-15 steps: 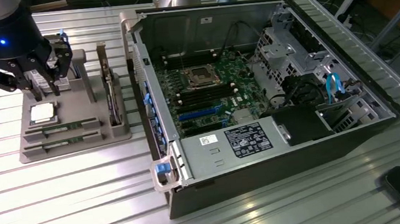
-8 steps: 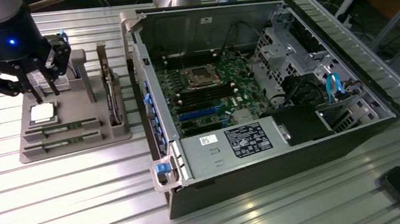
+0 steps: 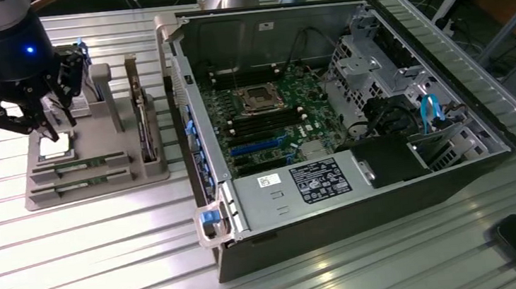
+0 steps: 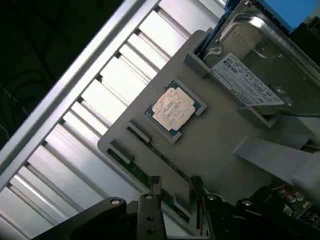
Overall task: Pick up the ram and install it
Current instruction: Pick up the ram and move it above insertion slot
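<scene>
End effector (image 3: pixel 43 128) (image 4: pixel 174 184) hangs partly open and empty over the grey holder (image 3: pixel 92 196) (image 4: pixel 215 145), its fingertips (image 4: pixel 152 184) above the holder's outer edge. There the ram (image 3: pixel 80 181) (image 4: pixel 131 166) stands upright in its slot with a twin stick (image 3: pixel 80 164) (image 4: pixel 156 151) just beside it. The square processor (image 3: pixel 56 146) (image 4: pixel 173 111) sits further in on the holder, which rests near the bench (image 3: pixel 80 261) (image 4: pixel 100 100) edge at the exterior view's left, apart from the open computer case (image 3: pixel 256 24) toward the exterior view's right.
</scene>
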Action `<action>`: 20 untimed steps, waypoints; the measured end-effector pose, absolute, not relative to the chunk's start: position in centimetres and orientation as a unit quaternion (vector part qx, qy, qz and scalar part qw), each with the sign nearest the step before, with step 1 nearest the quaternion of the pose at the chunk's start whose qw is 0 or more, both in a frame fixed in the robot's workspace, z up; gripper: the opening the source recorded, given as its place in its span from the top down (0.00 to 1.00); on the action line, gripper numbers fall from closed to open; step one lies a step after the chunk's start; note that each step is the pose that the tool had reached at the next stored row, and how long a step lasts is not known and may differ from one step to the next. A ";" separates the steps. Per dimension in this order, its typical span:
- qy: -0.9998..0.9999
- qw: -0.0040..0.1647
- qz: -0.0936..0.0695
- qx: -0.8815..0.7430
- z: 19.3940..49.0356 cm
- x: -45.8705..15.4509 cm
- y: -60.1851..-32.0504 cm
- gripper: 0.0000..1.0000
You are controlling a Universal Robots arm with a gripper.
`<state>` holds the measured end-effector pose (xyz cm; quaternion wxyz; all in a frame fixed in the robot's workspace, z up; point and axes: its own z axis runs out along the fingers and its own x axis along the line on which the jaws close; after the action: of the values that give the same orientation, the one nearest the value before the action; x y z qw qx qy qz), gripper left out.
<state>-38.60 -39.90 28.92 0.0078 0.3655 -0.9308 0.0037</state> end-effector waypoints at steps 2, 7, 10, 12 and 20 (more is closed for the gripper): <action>-0.915 0.008 0.005 0.404 28.8 -38.6 -39.9 0.64; -0.872 0.008 0.008 0.488 28.6 -38.6 -39.9 0.64; -0.840 0.008 0.009 0.542 28.5 -38.6 -39.9 0.64; -0.817 0.008 0.010 0.577 28.4 -38.6 -39.9 0.64; -0.729 0.008 0.014 0.685 28.0 -38.6 -39.9 0.64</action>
<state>-38.60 -39.90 28.05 0.0083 0.6847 -0.7287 0.0136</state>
